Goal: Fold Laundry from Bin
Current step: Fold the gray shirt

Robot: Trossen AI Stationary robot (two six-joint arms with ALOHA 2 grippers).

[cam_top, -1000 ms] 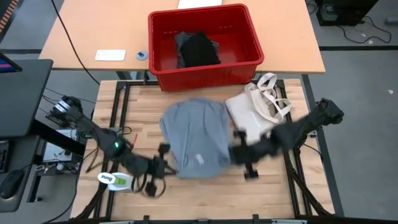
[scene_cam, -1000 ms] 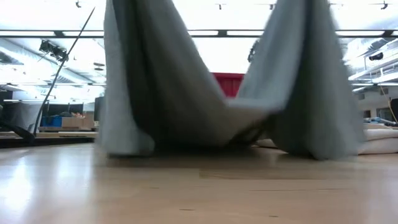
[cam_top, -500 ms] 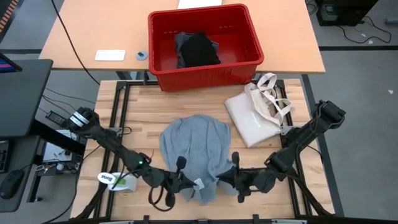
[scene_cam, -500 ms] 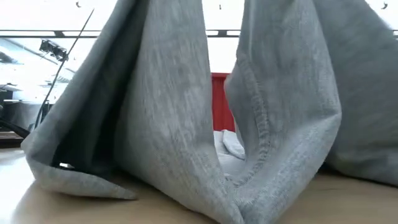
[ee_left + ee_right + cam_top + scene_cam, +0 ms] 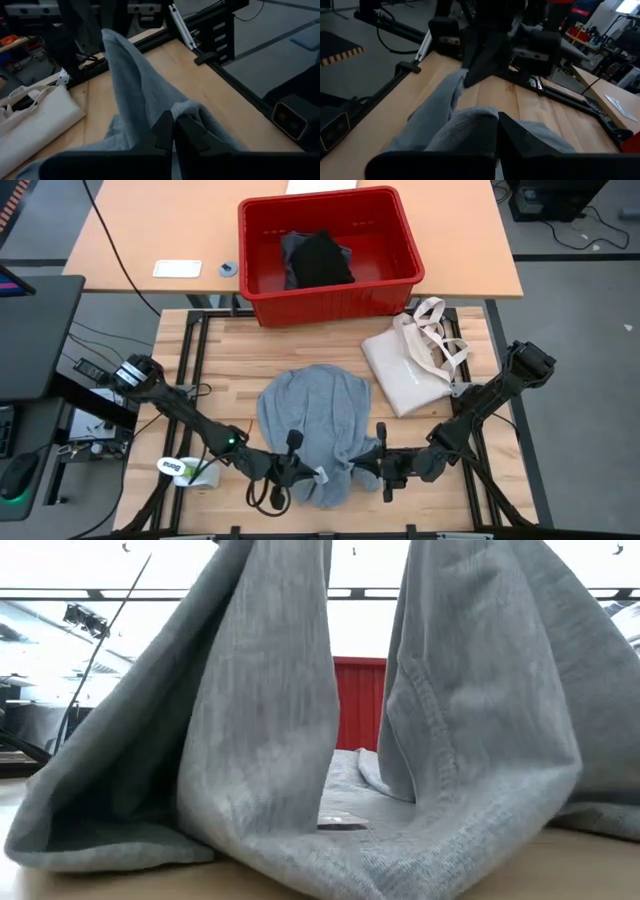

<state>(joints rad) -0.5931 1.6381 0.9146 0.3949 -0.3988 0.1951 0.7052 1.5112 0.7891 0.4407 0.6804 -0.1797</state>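
Two slim black jointed robot arms, matte finish, tubular links with bulkier rounded joint housings. Left black arm (image 5: pixel 185 420), lower left of high view: silver-white ring at base joint, small green indicator light mid-arm, thin black cable loop near wrist. Right black arm (image 5: pixel 485 402), lower right of high view: chunky black shoulder block, no visible light. Left black two-finger gripper (image 5: pixel 172 132): flat, angular, wedge-shaped fingers, dark wrist body below. Right black two-finger gripper (image 5: pixel 496 131): same black angular fingers, broad dark housing along bottom of frame.

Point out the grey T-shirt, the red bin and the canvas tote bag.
grey T-shirt (image 5: pixel 310 412): high view, middle of the spread cloth.
red bin (image 5: pixel 330 304): high view, near outer wall.
canvas tote bag (image 5: pixel 400 370): high view, flat body.
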